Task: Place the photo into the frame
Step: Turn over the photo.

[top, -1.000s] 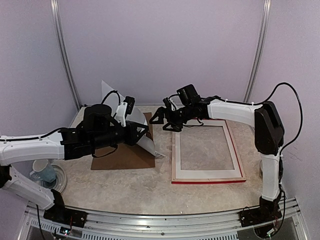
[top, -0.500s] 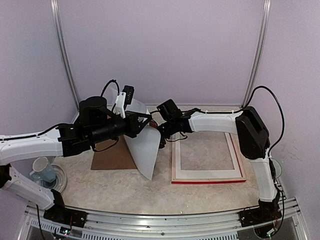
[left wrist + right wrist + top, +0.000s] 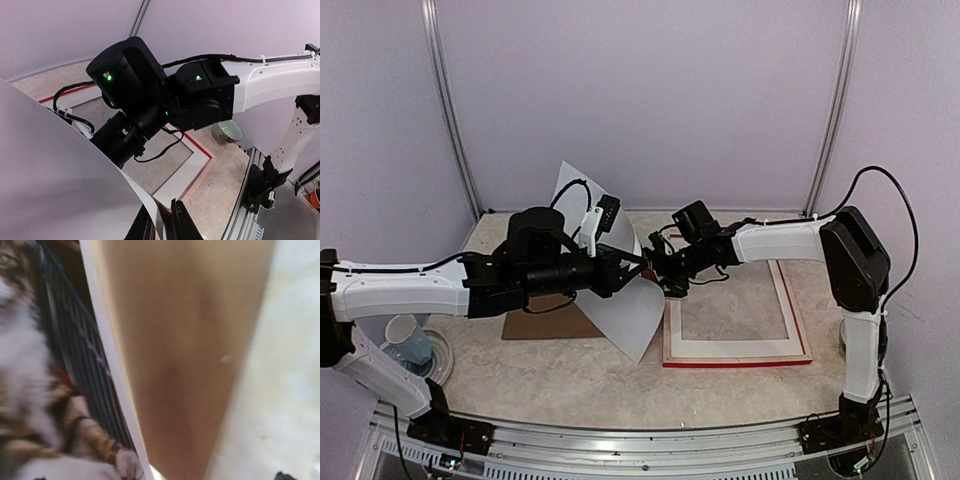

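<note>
The rectangular paper cat photo (image 3: 625,310) is not yet in the thin red-edged wooden picture frame (image 3: 735,350), which lies pale back up on the desk (image 3: 570,385). The photo hangs curled just left of it, its edge pinched in the left claw (image 3: 165,225). The right claw (image 3: 663,272) is at its right edge, open and not gripping it. Laying it inside is left to do.
</note>
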Controlling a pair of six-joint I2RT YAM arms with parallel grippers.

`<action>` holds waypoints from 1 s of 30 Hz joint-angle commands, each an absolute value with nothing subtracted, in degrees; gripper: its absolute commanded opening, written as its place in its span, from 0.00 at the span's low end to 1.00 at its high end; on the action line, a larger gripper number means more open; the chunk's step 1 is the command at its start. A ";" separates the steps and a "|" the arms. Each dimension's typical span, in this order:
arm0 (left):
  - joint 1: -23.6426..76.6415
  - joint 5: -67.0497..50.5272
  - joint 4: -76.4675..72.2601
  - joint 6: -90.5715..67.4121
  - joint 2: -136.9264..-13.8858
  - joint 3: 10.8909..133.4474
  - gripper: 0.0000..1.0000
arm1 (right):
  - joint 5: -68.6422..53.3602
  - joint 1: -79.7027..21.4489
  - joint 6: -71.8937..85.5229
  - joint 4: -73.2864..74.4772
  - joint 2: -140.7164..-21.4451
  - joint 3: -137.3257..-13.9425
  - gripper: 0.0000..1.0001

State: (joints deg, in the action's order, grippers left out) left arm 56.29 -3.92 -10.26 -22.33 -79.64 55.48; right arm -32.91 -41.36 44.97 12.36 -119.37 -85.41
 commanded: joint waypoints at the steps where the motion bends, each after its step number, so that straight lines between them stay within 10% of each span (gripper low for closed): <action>1: 57.67 -7.03 -12.24 -22.85 -82.01 56.29 0.17 | -32.85 -40.82 43.83 10.08 -114.82 -83.28 0.99; 8: 58.09 -9.33 -14.89 -24.47 -86.02 56.91 0.42 | -37.11 -41.58 44.89 3.92 -114.56 -79.21 0.99; 20: 58.04 -8.95 -20.64 -27.02 -87.16 50.08 0.43 | -39.66 -41.48 50.39 -4.02 -114.40 -73.20 0.99; 30: 52.65 23.03 -0.43 -34.71 -69.49 42.48 0.77 | -35.91 -43.53 52.01 -3.41 -112.19 -72.04 0.99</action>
State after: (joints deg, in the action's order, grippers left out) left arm 56.77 9.43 -9.80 -29.23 -74.72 45.36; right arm -37.34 -41.50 50.74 -2.37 -115.37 -71.18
